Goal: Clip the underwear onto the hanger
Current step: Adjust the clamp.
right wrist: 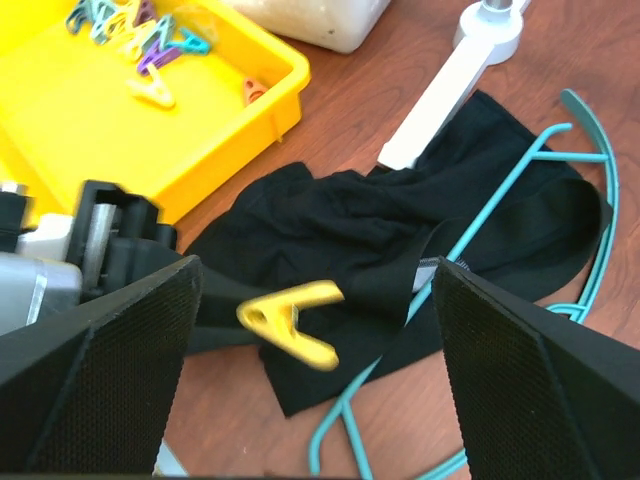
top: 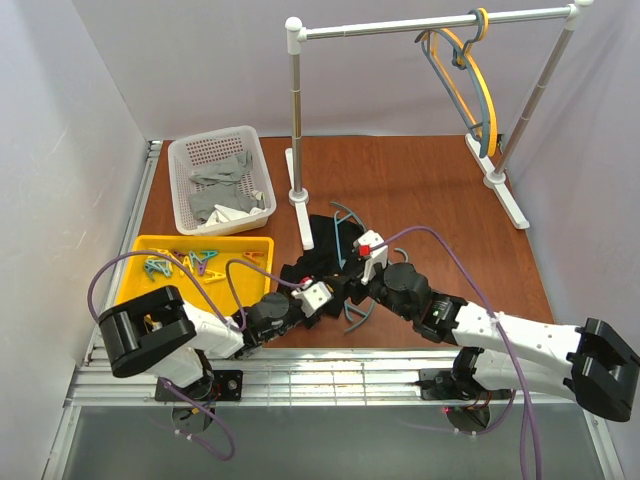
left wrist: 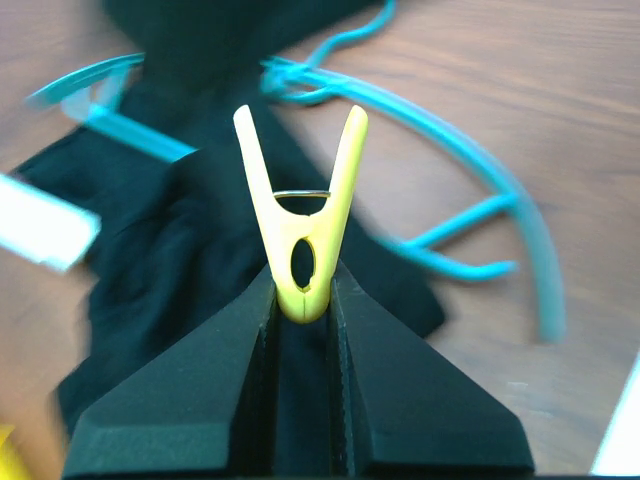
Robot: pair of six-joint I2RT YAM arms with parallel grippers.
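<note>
The black underwear [right wrist: 350, 240] lies crumpled on the brown table, draped over the teal hanger [right wrist: 500, 200]. In the top view the underwear [top: 322, 240] sits near the rack post, with the hanger [top: 345, 215] poking out on both sides. My left gripper [left wrist: 303, 300] is shut on the jaw end of a yellow clothespin [left wrist: 300, 215], which points at the underwear [left wrist: 180, 230] and has the hanger [left wrist: 470, 150] beyond it. The clothespin's handles are spread. My right gripper [right wrist: 315, 275] hangs open above the clothespin [right wrist: 290, 320] and touches nothing.
A yellow tray [top: 150, 250] of coloured clothespins sits at the left, with a white basket [top: 185, 195] of grey cloths behind it. A white drying rack [top: 296, 120] stands at the back, carrying yellow and grey-blue hangers [top: 470, 80]. Its foot [right wrist: 440, 95] lies beside the underwear.
</note>
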